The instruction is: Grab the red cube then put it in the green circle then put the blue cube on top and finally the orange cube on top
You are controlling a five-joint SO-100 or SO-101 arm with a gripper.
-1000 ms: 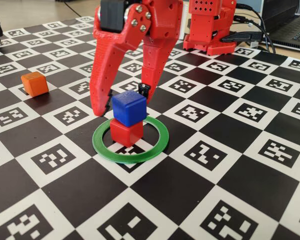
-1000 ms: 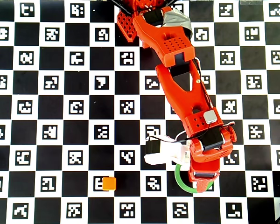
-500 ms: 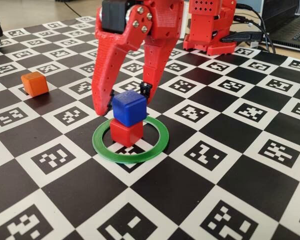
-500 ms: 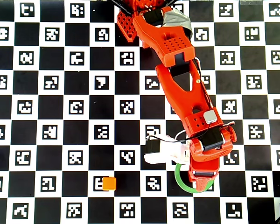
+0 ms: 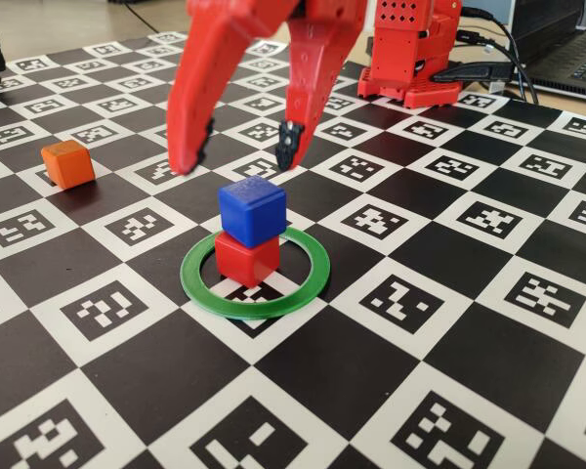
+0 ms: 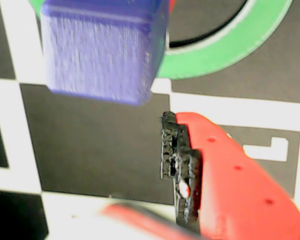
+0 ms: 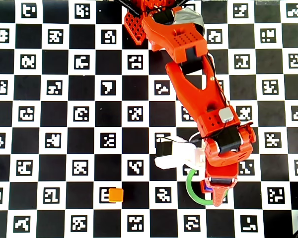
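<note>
Two cubes stand stacked inside the green circle (image 5: 255, 274): the blue cube (image 5: 252, 209) on the red cube (image 5: 246, 259). Above them hangs the claw (image 5: 237, 158), spread wide and empty. At ten o'clock from the stack, well apart, the orange cube (image 5: 67, 162) sits on the checkered surface (image 5: 449, 322).

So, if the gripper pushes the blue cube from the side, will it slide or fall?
The blue cube rests slightly turned on the red cube, so a side push would probably slide it off. Both look like smooth plastic, likely slippery. Flat faces suggest it would tumble briefly, not roll.
</note>
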